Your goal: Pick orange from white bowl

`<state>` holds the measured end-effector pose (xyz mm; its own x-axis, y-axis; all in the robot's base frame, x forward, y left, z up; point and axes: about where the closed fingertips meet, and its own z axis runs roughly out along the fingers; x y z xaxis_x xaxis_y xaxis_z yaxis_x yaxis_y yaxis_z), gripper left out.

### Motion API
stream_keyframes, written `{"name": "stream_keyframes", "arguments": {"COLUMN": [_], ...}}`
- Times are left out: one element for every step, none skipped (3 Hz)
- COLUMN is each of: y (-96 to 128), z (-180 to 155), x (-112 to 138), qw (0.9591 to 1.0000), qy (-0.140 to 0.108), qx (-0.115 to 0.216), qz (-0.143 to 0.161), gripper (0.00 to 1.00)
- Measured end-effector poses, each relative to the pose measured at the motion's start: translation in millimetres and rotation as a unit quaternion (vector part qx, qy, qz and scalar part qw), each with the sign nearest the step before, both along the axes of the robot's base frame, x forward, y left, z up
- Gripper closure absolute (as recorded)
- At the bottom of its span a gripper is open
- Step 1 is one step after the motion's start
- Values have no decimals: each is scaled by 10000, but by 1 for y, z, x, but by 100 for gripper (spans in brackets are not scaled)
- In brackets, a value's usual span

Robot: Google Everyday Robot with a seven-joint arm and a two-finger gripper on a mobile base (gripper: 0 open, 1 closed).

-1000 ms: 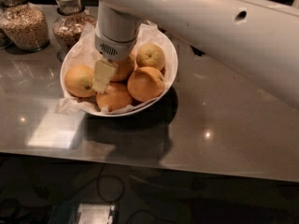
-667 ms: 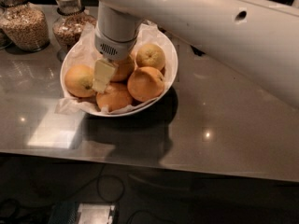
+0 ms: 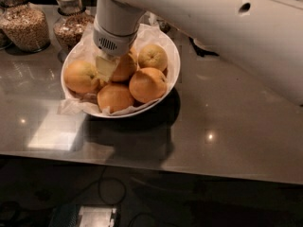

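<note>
Gripper (image 3: 107, 66): low in the white bowl (image 3: 173, 74), beside the orange (image 3: 81, 77); its hold cannot be told.
Done: reach.
Left: probably open the gripper.

Glossy grey countertop (image 3: 236, 122) reflecting bright light spots (image 3: 209, 136).

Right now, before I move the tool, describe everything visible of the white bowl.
The wide, glossy white bowl stands upright on the grey reflective counter, casting a dark shadow in front. Crinkled white paper lines it and spills over its left rim. Five round orange fruits fill it. The tool reaches down into the pile's middle, among the fruits.
</note>
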<state>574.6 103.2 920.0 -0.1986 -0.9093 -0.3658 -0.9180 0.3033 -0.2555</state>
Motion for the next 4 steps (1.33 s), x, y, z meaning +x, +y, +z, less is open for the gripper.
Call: {"name": "stream_keyframes", "arguments": {"y": [0, -4, -1, 6], "z": [2, 17, 47, 82], "x": [0, -12, -28, -38], "qw": [10000, 9992, 9946, 9867], "qy": [-1, -261, -689, -1081], "qx": [1, 298, 760, 1135], "qz": [0, 23, 185, 437], "gripper": [100, 100, 100, 100]}}
